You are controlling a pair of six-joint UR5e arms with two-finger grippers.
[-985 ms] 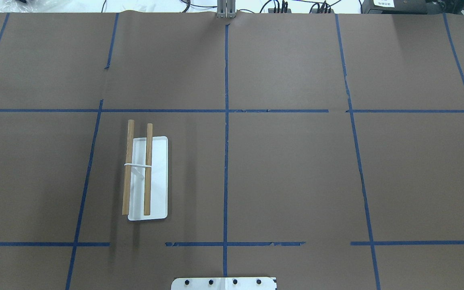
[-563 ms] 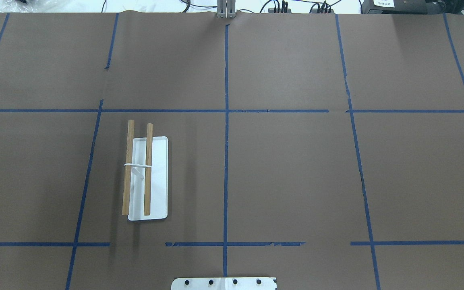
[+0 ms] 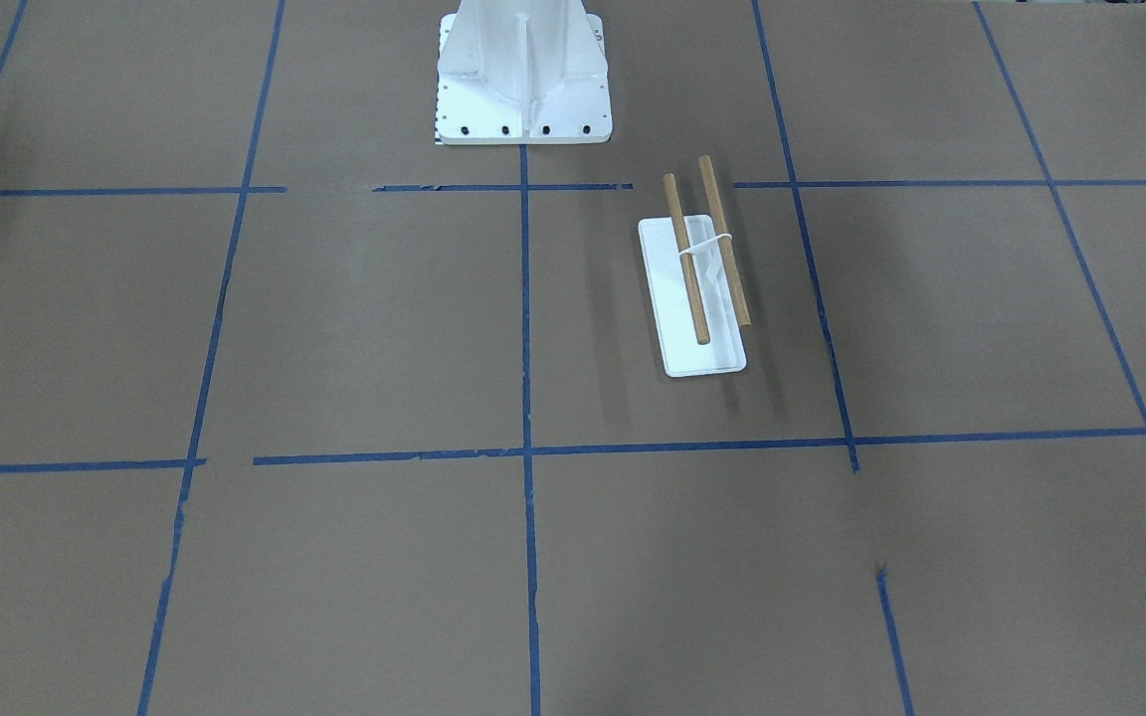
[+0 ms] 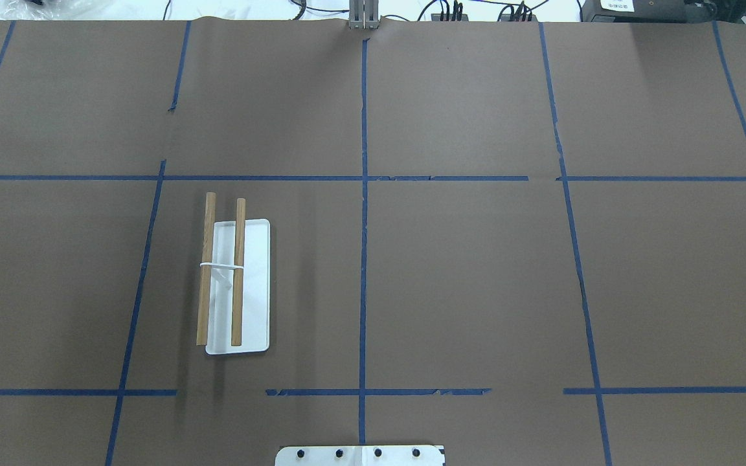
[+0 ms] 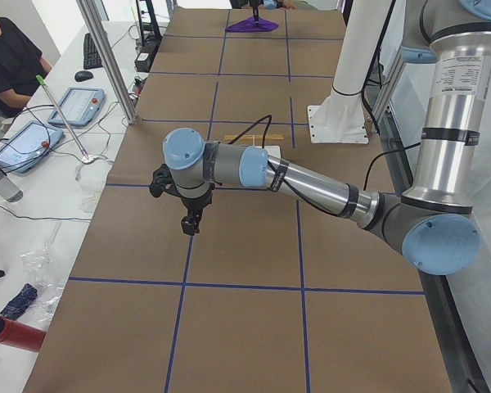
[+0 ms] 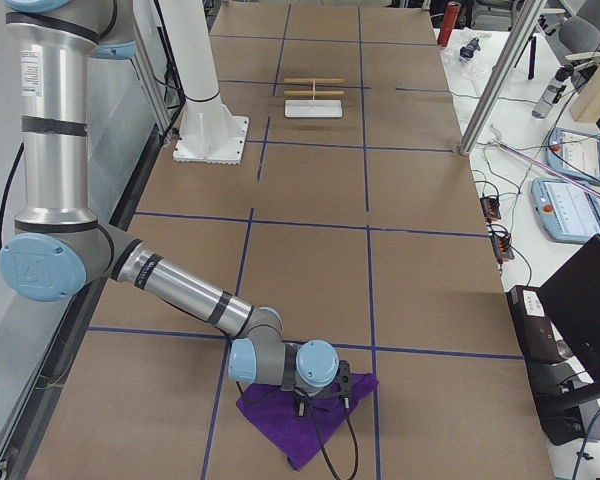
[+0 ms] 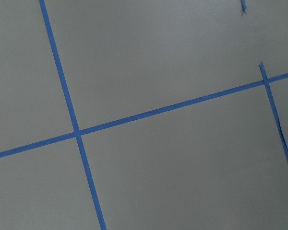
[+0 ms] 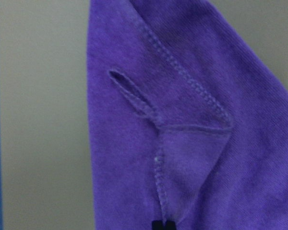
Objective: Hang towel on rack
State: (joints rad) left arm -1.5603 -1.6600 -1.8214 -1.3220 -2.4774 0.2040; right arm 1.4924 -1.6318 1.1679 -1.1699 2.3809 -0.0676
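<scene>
Towel [image 6: 300, 440]: unhung, on tabletop [image 4: 476, 272] well apart from bare rack [image 4: 254, 291]; right tool [image 6: 321, 402] at it, left tool [image 5: 191, 225] aloft; right tool closing, left tool's closure cannot be told.

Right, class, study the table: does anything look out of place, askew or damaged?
The towel lies crumpled, one corner folded over, at the end of the table far from the bare rack. The blue tape grid is ragged, with gaps.

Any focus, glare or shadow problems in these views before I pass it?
Right wrist view: the towel fills most of the frame, slightly soft up close. Overhead view: blown-out white strip beyond the table, faint shadows by the rack. Left wrist view: evenly lit, no glare.
</scene>
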